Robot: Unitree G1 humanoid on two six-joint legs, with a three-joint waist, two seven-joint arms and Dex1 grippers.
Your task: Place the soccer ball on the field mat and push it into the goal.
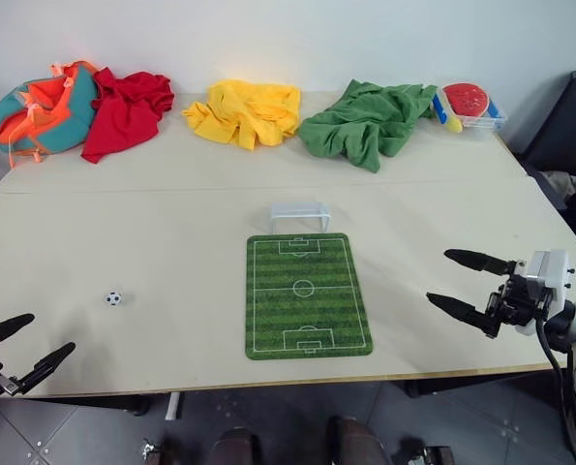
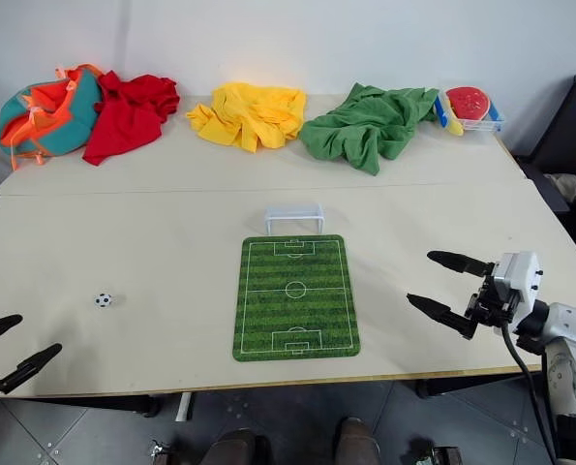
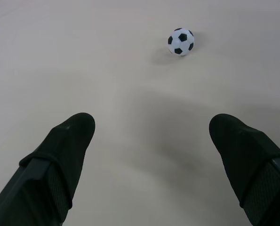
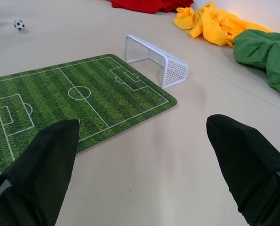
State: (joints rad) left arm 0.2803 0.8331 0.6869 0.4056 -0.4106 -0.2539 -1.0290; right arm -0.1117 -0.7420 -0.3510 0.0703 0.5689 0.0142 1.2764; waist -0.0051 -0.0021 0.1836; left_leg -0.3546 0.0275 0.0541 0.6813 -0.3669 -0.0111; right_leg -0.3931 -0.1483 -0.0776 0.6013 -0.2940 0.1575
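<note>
Both grippers, left gripper (image 1: 28, 347) and right gripper (image 1: 464, 281), hover spread wide and empty; soccer ball (image 1: 113, 298) sits on the table (image 1: 152, 232), well left of field mat (image 1: 305, 294), goal (image 1: 300, 216) seemingly touching its far edge

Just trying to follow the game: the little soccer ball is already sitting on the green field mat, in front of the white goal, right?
Not quite. The soccer ball lies on the bare table, well off to the left of the field mat, as the left eye view shows. The white goal does stand at the mat's far end.
</note>
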